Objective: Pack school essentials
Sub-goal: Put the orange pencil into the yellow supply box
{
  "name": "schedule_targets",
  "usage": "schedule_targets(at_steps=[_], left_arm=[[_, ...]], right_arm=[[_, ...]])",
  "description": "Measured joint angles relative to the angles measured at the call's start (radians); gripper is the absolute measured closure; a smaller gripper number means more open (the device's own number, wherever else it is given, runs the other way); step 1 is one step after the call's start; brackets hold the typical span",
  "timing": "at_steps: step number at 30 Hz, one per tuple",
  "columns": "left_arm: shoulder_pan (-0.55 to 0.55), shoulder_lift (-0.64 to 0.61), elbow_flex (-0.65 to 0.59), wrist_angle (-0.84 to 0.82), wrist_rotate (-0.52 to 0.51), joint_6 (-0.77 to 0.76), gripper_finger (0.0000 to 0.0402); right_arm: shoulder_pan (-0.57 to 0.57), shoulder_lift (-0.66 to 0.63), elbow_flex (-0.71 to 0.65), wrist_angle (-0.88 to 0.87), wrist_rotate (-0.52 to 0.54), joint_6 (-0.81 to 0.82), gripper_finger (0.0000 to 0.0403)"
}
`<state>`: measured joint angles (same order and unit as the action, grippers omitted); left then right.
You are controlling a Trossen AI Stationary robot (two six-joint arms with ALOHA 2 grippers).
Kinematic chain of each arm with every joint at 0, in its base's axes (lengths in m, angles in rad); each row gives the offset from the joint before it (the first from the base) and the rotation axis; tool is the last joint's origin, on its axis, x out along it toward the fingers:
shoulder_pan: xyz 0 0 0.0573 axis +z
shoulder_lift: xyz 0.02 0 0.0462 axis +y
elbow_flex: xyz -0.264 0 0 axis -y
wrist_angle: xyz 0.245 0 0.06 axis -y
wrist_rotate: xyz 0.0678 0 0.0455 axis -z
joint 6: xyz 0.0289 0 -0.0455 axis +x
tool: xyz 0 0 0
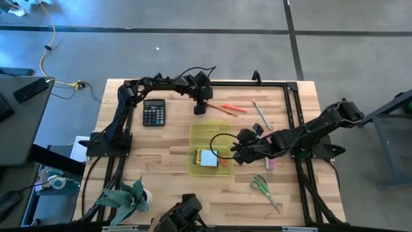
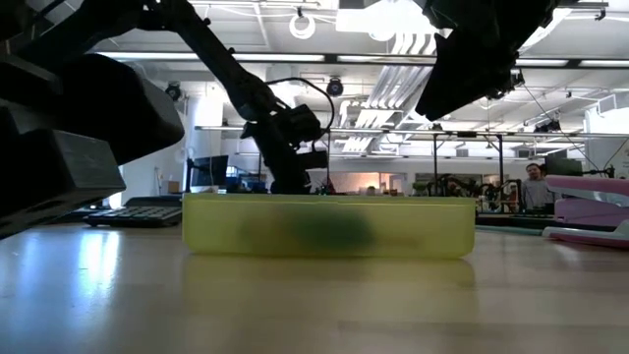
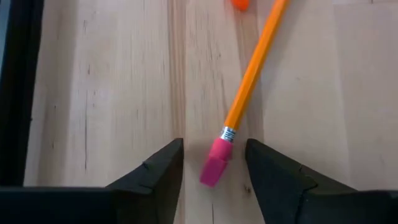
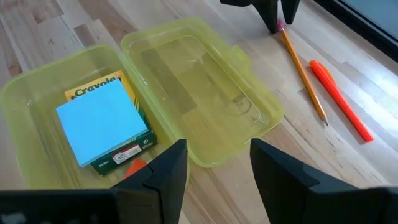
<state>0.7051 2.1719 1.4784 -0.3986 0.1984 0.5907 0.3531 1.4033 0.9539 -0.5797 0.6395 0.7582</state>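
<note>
At the far side of the wooden table (image 1: 167, 187), the left gripper (image 3: 213, 163) stands low over the pink eraser end of an orange pencil (image 3: 252, 83), its fingers parted narrowly on either side of the eraser and not yet closed on it; an orange pen (image 4: 341, 101) lies just beside the pencil. The right gripper (image 4: 217, 163) hovers empty above the open yellow-green plastic case (image 4: 205, 93), fingers partly open. Inside the case's base a light blue sticky-note pad (image 4: 102, 121) rests on top of a crayon box (image 4: 118, 149). Green-handled scissors (image 1: 264, 188) lie on the table near the right arm, a thin green pencil (image 1: 261, 115) farther back, and a calculator (image 1: 154, 112) sits near the left arm.
</note>
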Motion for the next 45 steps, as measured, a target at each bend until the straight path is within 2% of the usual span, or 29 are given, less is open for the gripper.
schedule_targets(at_steps=[5, 16, 31, 36, 45], left_arm=[[-0.008, 0.000, 0.001, -0.020, -0.006, 0.031, 0.0274], [-0.031, -0.003, 0.001, -0.044, -0.058, 0.058, 0.0390], [-0.052, -0.014, -0.001, -0.062, -0.087, 0.011, 0.0388], [-0.058, -0.056, -0.006, -0.140, -0.078, -0.003, 0.0387], [-0.116, -0.147, -0.004, -0.225, -0.072, -0.056, 0.0387]], right_arm=[[0.000, 0.000, 0.000, 0.000, 0.000, 0.000, 0.0238], [0.000, 0.000, 0.000, 0.001, 0.000, 0.001, 0.0238], [0.000, -0.001, 0.000, 0.000, -0.015, 0.002, 0.0238], [0.006, -0.026, 0.000, -0.002, -0.045, 0.011, 0.0238], [0.055, -0.069, 0.000, 0.001, -0.017, 0.029, 0.0238]])
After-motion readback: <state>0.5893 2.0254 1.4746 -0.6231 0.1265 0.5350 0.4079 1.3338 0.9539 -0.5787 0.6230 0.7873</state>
